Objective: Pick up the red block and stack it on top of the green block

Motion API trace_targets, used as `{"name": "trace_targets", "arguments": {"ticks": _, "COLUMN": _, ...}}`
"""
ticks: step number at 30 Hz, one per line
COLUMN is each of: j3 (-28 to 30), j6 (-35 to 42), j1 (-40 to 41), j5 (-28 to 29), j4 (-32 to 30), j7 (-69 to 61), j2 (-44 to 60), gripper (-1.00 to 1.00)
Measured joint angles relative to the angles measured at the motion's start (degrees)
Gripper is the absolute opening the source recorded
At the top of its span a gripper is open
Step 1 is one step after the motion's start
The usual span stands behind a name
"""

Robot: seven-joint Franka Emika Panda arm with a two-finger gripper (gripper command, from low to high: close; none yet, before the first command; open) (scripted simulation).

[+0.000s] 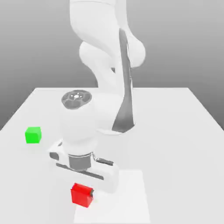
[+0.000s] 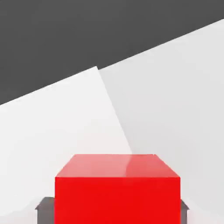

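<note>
Your gripper (image 2: 117,214) is open around the red block (image 1: 82,195), a finger on either side. The green block (image 1: 33,135) sits apart from it, on the counter (image 1: 170,144).

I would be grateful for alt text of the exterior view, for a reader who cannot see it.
A white robot arm reaches down with its pincer at the red block, beside a bright white patch on a pale table. The green block sits apart, toward the exterior view's left.

One red block (image 1: 82,195), one green block (image 1: 33,135).
</note>
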State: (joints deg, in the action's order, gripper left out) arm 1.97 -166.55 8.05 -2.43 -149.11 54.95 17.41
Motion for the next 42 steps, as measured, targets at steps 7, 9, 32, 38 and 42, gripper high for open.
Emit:
{"name": "trace_targets", "arguments": {"ticks": 7, "j3": 0.4, "j6": 7.5, "j1": -0.1, "j5": 1.4, "j4": -1.3, "j7": 1.0, "j2": -8.9, "gripper": -1.0}}
{"name": "trace_targets", "arguments": {"ticks": 9, "j3": 2.6, "j6": 9.4, "j1": 1.8, "j5": 3.2, "j4": -2.4, "j7": 1.2, "j2": -11.9, "gripper": -1.0}}
{"name": "trace_targets", "arguments": {"ticks": 32, "j3": 27.9, "j6": 12.4, "j1": 38.0, "j5": 16.0, "j4": -17.3, "j7": -7.9, "j2": -30.7, "gripper": -1.0}}
{"name": "trace_targets", "arguments": {"ticks": 38, "j3": 29.4, "j6": 9.2, "j1": 35.6, "j5": 12.0, "j4": -17.3, "j7": -10.6, "j2": -27.4, "gripper": -1.0}}
{"name": "trace_targets", "arguments": {"ticks": 42, "j3": 30.3, "j6": 7.1, "j1": 33.9, "j5": 9.1, "j4": -17.2, "j7": -12.6, "j2": -25.1, "gripper": -1.0}}
